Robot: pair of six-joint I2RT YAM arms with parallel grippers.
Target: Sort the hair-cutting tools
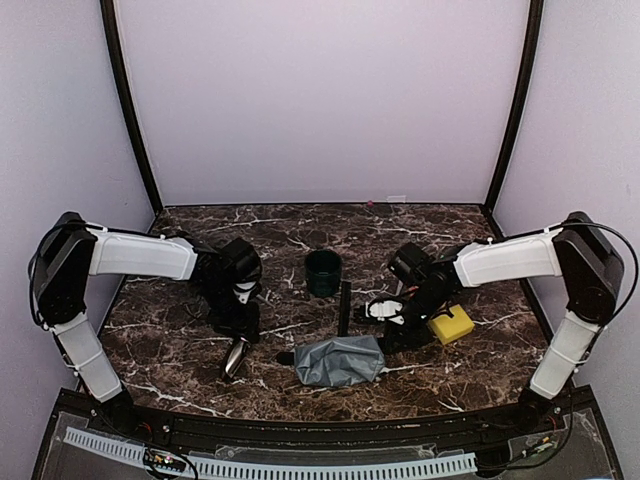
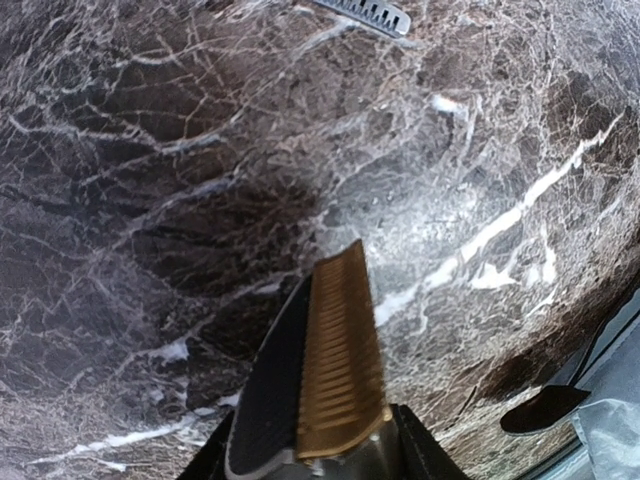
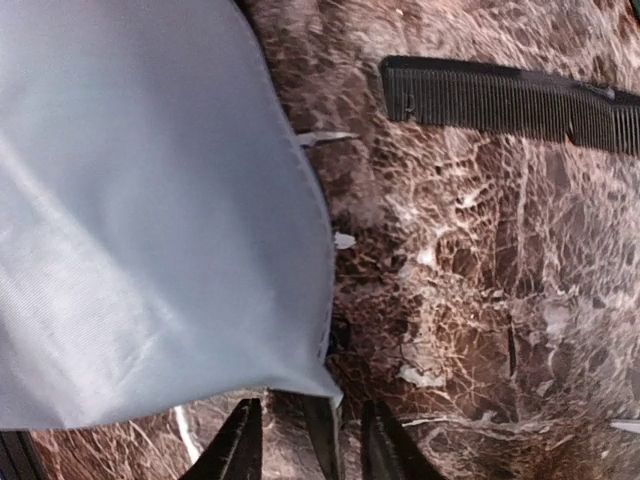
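Left gripper [image 2: 318, 460] is clamped on the clipper [image 2: 325, 370]
Right gripper [image 3: 312, 445] straddles the grey pouch [image 3: 150, 200] corner, comb [image 3: 500, 100] nearby; can't tell if it's gripping.

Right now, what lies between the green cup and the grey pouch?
The black comb, running from beside the cup toward the pouch; otherwise bare tabletop. The top view shows it.

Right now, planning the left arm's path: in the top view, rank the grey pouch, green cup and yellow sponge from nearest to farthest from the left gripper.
1. Grey pouch, just right of the left gripper, toward the near edge.
2. Green cup, centre, farther back.
3. Yellow sponge, far right, beside the right arm.
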